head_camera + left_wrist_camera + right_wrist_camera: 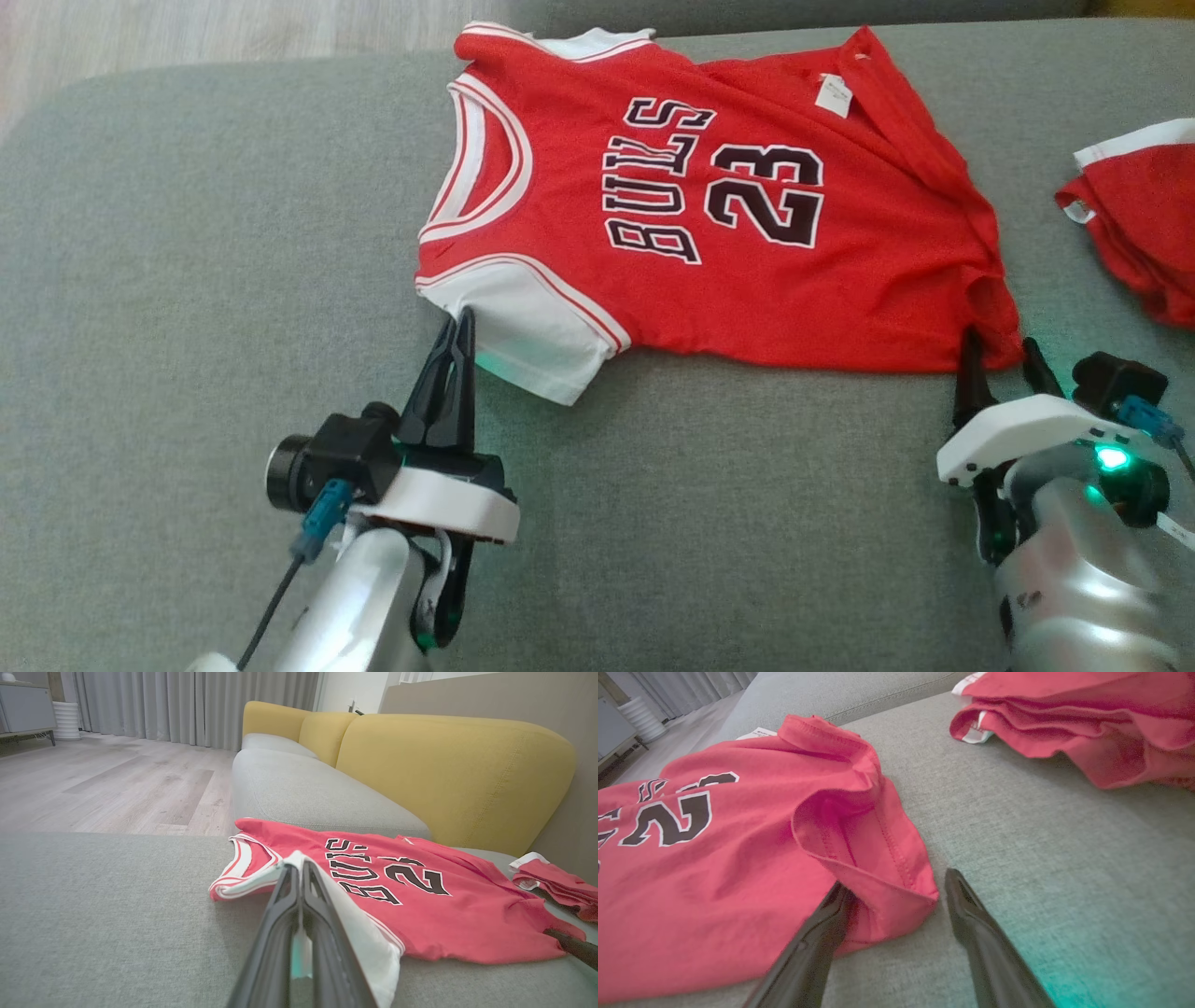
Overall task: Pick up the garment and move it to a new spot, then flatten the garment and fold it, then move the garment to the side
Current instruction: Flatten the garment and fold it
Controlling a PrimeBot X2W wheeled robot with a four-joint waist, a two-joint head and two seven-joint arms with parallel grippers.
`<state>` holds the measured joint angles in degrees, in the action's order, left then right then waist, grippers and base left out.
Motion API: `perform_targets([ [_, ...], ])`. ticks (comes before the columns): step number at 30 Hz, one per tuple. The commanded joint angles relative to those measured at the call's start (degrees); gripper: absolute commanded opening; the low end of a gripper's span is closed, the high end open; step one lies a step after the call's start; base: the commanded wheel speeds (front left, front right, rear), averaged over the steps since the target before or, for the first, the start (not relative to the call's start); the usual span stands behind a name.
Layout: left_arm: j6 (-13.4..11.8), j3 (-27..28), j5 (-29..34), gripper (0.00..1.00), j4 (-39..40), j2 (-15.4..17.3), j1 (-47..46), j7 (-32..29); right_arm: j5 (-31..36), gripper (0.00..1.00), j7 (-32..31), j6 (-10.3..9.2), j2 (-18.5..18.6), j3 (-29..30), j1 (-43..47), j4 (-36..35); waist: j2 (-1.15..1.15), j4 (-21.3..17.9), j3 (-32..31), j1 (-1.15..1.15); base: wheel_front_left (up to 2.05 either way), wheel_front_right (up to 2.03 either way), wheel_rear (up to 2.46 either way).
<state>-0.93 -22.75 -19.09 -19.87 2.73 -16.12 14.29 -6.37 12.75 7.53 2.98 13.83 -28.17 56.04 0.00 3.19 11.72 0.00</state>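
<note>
Two garments are seen on the grey sofa seat [187,280]. The red jersey [747,280] is spread ahead of both grippers, black "BULLS 23" print up, with a white label [834,93] turned out at the far hem, well beyond the right gripper [1001,338].

The left gripper [463,319] is closed on the edge of the jersey's white sleeve. The cloth is pinched at the fingertips and raised a little off the seat.

The right gripper is held open at the jersey's near hem corner. Its left finger [826,924] is pushed against a rumpled fold of the hem, and its right finger [971,914] is set over bare seat just beside the cloth, not touching it.

A second red garment [1134,219], bunched and white-trimmed, is found ahead and to the right of the right gripper, apart from the jersey, with bare seat between them.

A yellow backrest [448,774] is seen far ahead and right of the left gripper. Wooden floor [117,784] and grey curtains [187,704] are seen ahead and left.

The second garment is cut off by the frame edge. The right gripper's left fingertip is hidden by the hem fold, so under or merely against the cloth cannot be told.
</note>
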Motion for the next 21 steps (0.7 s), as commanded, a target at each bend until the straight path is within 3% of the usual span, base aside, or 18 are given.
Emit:
perform_targets([
  [1, 0.2, 2.2, 0.4, 0.00, 1.7, 0.2, -1.4, 0.7, -0.4, 0.46, 0.5, -0.04, -0.1, -1.9, -0.8, 0.9, 0.00, -0.4, -0.4, 0.00, 0.00, 0.00, 0.00],
  [2, 0.2, 2.4, 0.5, 0.00, 1.6, 0.2, -1.3, 0.7, -0.9, 0.16, 0.7, -0.04, -0.1, -2.4, -1.0, 1.5, 0.00, -0.5, -0.6, 0.00, 0.00, 0.00, 0.00],
  [3, 0.2, 2.5, 0.5, 0.00, 1.5, 0.2, -1.1, 0.7, -1.4, 0.00, 1.0, -0.04, -0.1, -2.9, -1.2, 1.9, 0.00, -0.7, -0.9, 0.00, 0.00, 0.00, 0.00],
  [13, 0.4, 5.6, 0.1, 0.00, -0.5, 0.3, -0.5, 0.7, -10.2, 0.00, 1.9, -0.04, -0.1, -10.5, -0.7, -1.4, 0.00, -2.4, -5.5, 0.00, 0.00, 0.00, 0.00],
  [21, 3.1, 9.9, -5.6, 0.00, -0.8, 1.3, -6.5, -1.4, -21.0, 0.00, -6.3, -0.04, -0.1, -19.7, 0.5, -16.9, 0.00, -2.6, -9.3, 0.00, 0.00, 0.00, 0.00],
])
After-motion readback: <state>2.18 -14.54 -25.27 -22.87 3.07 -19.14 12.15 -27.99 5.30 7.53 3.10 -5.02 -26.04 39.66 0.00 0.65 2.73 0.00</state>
